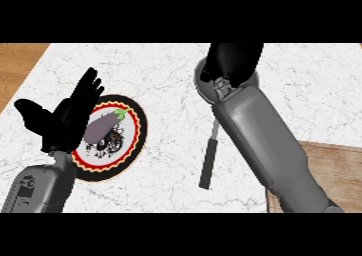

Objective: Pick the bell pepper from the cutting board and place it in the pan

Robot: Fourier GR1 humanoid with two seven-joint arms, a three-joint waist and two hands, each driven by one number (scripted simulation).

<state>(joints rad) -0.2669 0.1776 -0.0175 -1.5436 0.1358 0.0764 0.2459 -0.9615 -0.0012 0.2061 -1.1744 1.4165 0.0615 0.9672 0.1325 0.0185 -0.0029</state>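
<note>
Left black hand (62,117), nine o'clock: fingers straight and spread, resting beside the round patterned plate (134,137) bearing a purple aubergine (103,127). Right black hand (232,57), twelve o'clock: finger state cannot be told. Bell pepper unseen, probably under it. Grey pan handle (208,160) at centre. Wooden cutting board (339,172), four o'clock; bare marble counter (162,75) between

Two forearms showing smooth grey casings, glossy and rounded, with seams between panels. Left forearm (40,187) wearing a small dark inset. Left hand (62,117) showing matte black; right forearm (269,145) ending in a black hand.
</note>
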